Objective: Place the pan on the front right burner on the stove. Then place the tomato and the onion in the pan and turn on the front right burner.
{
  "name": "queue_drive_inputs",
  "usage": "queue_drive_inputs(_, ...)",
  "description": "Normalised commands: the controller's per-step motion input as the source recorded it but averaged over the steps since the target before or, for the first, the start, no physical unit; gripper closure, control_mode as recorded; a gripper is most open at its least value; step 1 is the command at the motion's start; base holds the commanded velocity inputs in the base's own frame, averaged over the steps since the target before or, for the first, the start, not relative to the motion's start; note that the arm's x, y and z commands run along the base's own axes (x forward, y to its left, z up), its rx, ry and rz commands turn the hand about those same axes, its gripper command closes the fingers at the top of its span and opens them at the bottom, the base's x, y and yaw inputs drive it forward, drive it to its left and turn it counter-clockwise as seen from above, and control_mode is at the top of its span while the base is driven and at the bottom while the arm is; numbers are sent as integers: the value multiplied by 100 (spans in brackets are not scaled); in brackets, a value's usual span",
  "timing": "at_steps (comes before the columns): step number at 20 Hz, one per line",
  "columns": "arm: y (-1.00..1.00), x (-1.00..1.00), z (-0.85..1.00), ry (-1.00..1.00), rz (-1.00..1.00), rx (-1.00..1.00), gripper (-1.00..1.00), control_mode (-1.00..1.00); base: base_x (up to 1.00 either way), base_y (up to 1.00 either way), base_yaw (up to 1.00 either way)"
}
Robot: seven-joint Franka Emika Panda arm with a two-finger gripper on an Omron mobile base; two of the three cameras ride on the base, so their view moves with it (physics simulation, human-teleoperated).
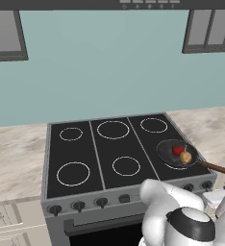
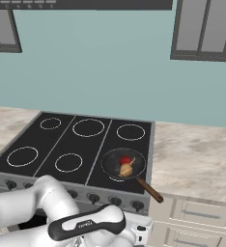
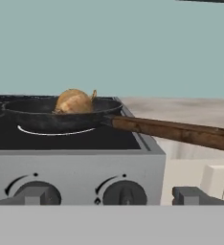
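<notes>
Pan [image 1: 176,153] handle overhangs the stove [image 1: 85,163] edge; tool open.

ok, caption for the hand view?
Low view across the stove front: onion in the pan on the front right burner, knobs below.

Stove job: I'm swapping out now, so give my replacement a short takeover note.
Pincer: open, empty, low in front of the stove's knob row.
Pan: on the front right burner, handle pointing right over the counter.
Tomato and onion: both in the pan.
Done: pan placed, both vegetables in.
Left: turn on the front right burner using its knob.
</notes>
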Motion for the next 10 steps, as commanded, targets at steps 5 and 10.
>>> queue_drive_inputs(5, 0, 13, -8, 0, 0, 0, -100, -100, 0, 0, 0)
queue_drive_inputs(10, 0, 12, -15, 0, 0, 0, -100, -100, 0, 0, 0)
